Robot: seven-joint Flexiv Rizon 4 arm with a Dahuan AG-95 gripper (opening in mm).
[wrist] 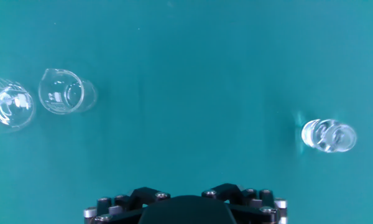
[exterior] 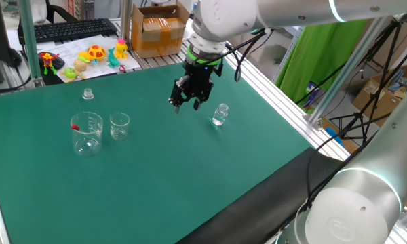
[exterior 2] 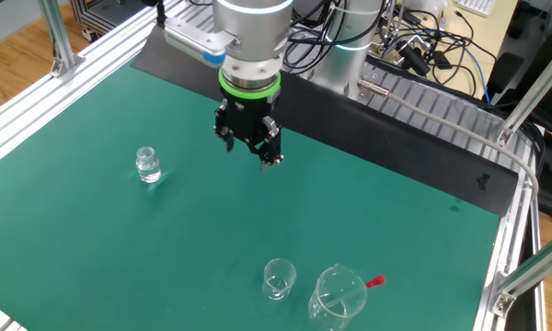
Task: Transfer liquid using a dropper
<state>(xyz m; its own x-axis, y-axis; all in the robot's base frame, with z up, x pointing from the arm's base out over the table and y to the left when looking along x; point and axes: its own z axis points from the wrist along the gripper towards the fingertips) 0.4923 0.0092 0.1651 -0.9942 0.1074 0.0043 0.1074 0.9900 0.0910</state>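
Note:
The dropper's red bulb [exterior: 75,126] pokes out at the rim of the large beaker [exterior: 87,134] on the left of the green mat; its clear stem is hard to make out. A smaller beaker [exterior: 119,126] stands right beside it. My gripper [exterior: 188,100] hovers above the mat's middle, open and empty, well away from the beakers. In the other fixed view the gripper [exterior 2: 248,152] is far behind the red bulb [exterior 2: 376,281], large beaker [exterior 2: 336,296] and small beaker [exterior 2: 278,279]. The hand view shows the small beaker [wrist: 62,92]; the dropper is out of view there.
A small clear glass bottle [exterior: 220,115] stands just right of the gripper, also in the other fixed view [exterior 2: 148,165] and the hand view [wrist: 328,135]. A small clear cap [exterior: 88,94] sits behind the beakers. Toys and a cardboard box lie beyond the mat's far edge.

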